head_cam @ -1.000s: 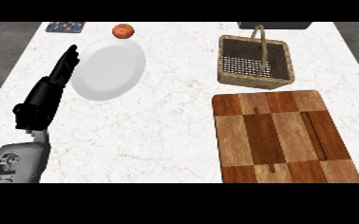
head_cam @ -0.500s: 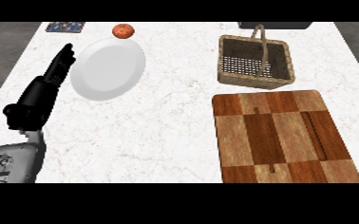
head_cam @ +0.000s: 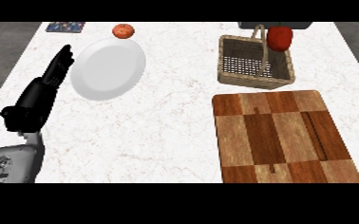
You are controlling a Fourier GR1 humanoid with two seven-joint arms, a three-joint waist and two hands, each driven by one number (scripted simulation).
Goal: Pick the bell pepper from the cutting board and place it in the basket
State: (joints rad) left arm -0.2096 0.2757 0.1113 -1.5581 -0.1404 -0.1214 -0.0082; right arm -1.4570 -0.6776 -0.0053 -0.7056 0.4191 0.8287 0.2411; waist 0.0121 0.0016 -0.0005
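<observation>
The left hand [head_cam: 41, 92] shows at the left side of the head view, its black fingers [head_cam: 61, 61] held straight and close together, pointing up the counter [head_cam: 168, 123]. It grips nothing; the fingertips lie just beside the left rim of a white plate [head_cam: 107, 69], and whether they touch it cannot be told. The right hand shows nowhere in the view.

The red bell pepper [head_cam: 279, 38] appears at the upper right rim of the wicker basket [head_cam: 254, 61], beside the basket's upright handle and overlapping a dark object [head_cam: 273, 25] at the counter's far edge. Whether it rests on the rim or is above it cannot be told. The wooden cutting board [head_cam: 280, 137] lies just below the basket. A small red-orange fruit [head_cam: 123, 30] sits just above the plate, and a patterned item [head_cam: 65, 26] lies at the far left corner
</observation>
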